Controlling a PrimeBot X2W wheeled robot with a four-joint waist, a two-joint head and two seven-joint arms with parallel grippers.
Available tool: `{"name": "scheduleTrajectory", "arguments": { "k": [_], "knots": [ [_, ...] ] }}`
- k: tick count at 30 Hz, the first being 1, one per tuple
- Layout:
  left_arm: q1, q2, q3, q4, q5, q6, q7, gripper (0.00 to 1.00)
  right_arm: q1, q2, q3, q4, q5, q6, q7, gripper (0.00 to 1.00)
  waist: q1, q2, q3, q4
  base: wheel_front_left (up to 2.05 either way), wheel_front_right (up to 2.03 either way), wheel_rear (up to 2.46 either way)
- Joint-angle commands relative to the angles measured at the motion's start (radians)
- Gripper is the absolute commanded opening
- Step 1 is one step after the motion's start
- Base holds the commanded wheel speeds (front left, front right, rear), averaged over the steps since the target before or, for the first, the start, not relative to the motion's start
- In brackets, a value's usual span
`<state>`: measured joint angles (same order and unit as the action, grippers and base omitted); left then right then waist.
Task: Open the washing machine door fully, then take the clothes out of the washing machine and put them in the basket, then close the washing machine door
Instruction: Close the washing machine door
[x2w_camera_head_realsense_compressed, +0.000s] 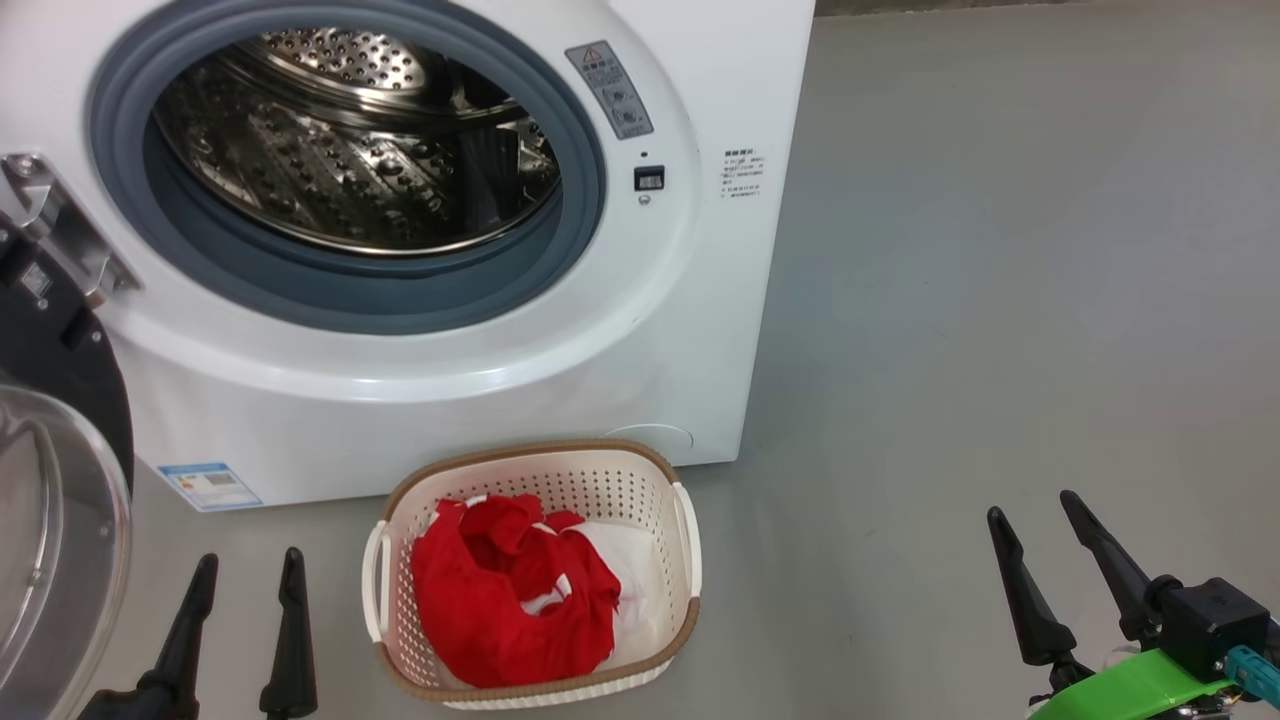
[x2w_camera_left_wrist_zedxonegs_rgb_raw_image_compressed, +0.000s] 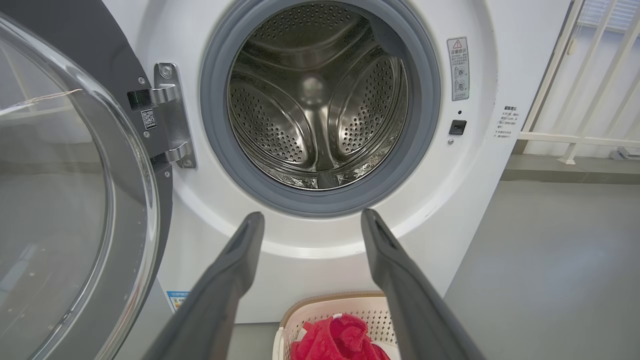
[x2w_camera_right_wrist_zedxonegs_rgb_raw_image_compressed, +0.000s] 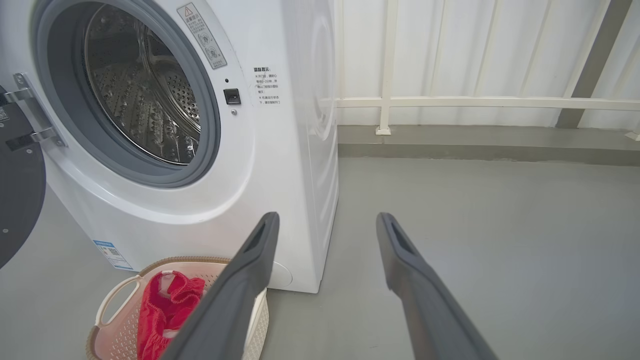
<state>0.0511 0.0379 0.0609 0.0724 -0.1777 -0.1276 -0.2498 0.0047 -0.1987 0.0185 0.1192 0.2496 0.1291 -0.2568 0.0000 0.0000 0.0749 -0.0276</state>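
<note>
left gripper (x2w_camera_head_realsense_compressed: 249, 558): my two fingers are spread wide, with nothing between them and touching nothing.
right gripper (x2w_camera_head_realsense_compressed: 1032, 505): same here, fingers splayed and empty, hanging over bare grey floor (x2w_camera_head_realsense_compressed: 1000, 300).
the washing machine door (x2w_camera_head_realsense_compressed: 60, 520): it stands wide open on its steel hinge (x2w_camera_head_realsense_compressed: 60, 230), just outboard of my left fingers. The clear glass bowl bulges toward them, but there's a gap and no contact.
the washing machine (x2w_camera_head_realsense_compressed: 700, 100): it's ahead of my left fingertips and above them. In the left wrist view the grey gasket (x2w_camera_head_realsense_compressed: 580, 200) ring sits straight over the gap between those fingers. From my right fingers it's forward and off to the left, well apart.
drum (x2w_camera_head_realsense_compressed: 350, 150): perforated steel and ribs show through the open mouth.
the basket (x2w_camera_head_realsense_compressed: 530, 455): it's on the floor close against the machine's front, between my two grippers. It's just to the right of my left fingers and well apart from my right ones.
the clothes (x2w_camera_head_realsense_compressed: 500, 600): a red heap with some white parts, lying inside the basket. It's lower than my left fingers and to their right, not touched by either gripper.
blue label (x2w_camera_head_realsense_compressed: 210, 487): it's low on the machine front, just ahead of my left fingertips.
</note>
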Motion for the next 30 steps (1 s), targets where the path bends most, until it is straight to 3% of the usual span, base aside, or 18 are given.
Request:
{"name": "scheduleTrajectory", "arguments": {
  "k": [1, 20, 30],
  "knots": [
    [-0.031, 0.012, 0.029, -0.024, 0.009, -0.003, -0.012, 1.00, -0.006, -0.015, 0.017, -0.026, 0.008, 0.002, -0.005, 1.00, 0.0000, 0.0000, 0.000, 0.001, -0.71, 0.71, 0.00],
    [-0.027, 0.012, 0.027, -0.034, -0.017, -0.001, -0.012, 1.00, -0.004, -0.014, 0.023, -0.027, 0.007, 0.002, -0.005, 1.00, 0.0000, 0.0000, -0.007, 0.023, -0.08, 0.08, 0.00],
    [-0.025, 0.012, 0.015, -0.028, -0.048, 0.024, -0.012, 1.00, -0.033, -0.023, 0.071, -0.020, 0.009, 0.002, -0.005, 1.00, 0.0000, 0.0000, 0.001, 0.084, 0.00, 0.00, 0.00]
  ]
}}
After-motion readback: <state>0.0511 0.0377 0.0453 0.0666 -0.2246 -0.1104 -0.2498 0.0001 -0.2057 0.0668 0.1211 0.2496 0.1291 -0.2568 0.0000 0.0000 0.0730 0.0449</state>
